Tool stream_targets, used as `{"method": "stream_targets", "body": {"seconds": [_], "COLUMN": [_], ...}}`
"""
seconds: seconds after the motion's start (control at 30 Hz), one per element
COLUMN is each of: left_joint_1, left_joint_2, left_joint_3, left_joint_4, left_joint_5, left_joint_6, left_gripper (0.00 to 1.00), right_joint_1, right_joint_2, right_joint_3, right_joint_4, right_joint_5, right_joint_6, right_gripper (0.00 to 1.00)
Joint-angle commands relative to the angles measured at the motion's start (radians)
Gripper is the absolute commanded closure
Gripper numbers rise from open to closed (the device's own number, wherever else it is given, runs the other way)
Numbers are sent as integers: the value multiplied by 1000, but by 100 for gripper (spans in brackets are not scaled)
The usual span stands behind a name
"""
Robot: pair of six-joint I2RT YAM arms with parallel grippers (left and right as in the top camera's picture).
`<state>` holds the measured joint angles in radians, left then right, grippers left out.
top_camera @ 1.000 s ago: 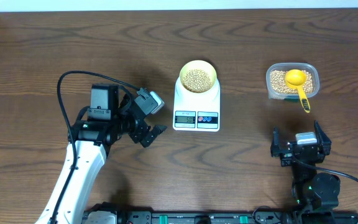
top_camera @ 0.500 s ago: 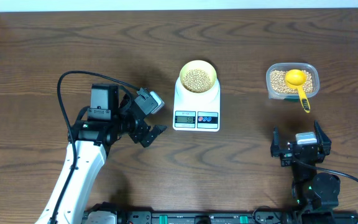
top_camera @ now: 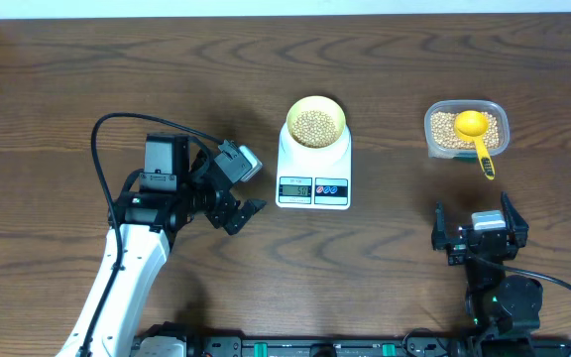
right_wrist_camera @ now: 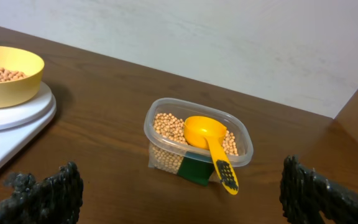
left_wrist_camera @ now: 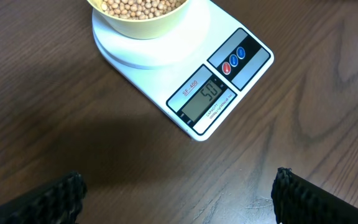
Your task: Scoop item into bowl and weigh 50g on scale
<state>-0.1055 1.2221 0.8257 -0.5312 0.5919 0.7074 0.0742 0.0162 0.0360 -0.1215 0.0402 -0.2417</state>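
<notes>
On one scale (left_wrist_camera: 166,78), one bowl (left_wrist_camera: 143,28); in one tub (right_wrist_camera: 148,129), one spoon (right_wrist_camera: 205,134)

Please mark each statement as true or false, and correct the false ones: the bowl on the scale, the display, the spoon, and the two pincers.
1. The bowl stands on the scale and holds beans. True.
2. The scale's display reads 50. True.
3. The yellow spoon lies flat on the table beside the tub. False: its scoop rests on the beans inside the tub, and its handle leans out over the rim.
4. The right pincer is shut on the spoon. False: it is open, holds nothing, and is apart from the tub.
5. The left pincer is open and empty. True.
</notes>
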Motion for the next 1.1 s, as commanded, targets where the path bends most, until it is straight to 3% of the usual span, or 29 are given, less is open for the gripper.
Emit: {"method": "stream_targets", "body": {"seconds": [0.0, 0.23, 0.63, 0.8, 0.9, 1.07], "left_joint_1": [5, 5, 5, 5, 5, 24], "left_joint_2": [-1, -12, -253, -409, -539, -734], "left_joint_3": [-10, -10, -42, -173, -314, -497], "left_joint_4": [-9, -13, 48, 278, 473, 610], "left_joint_5": [-5, -5, -90, -240, -441, -535], "left_joint_6": [-1, -1, -11, -228, -510, -636], "left_gripper": [2, 2, 2, 2, 2, 2], "right_joint_1": [2, 2, 2, 2, 2, 2], "right_joint_2": [-11, -11, -11, -11, -11, -11], "right_joint_3": [-8, -8, -8, -8, -8, -8], "right_joint_4": [3, 3, 3, 3, 3, 3], "right_joint_5": [-6, -6, -6, -6, -6, -6], "right_joint_6": [16, 16, 16, 16, 16, 16], "right_gripper": [1, 1, 1, 1, 1, 1]}}
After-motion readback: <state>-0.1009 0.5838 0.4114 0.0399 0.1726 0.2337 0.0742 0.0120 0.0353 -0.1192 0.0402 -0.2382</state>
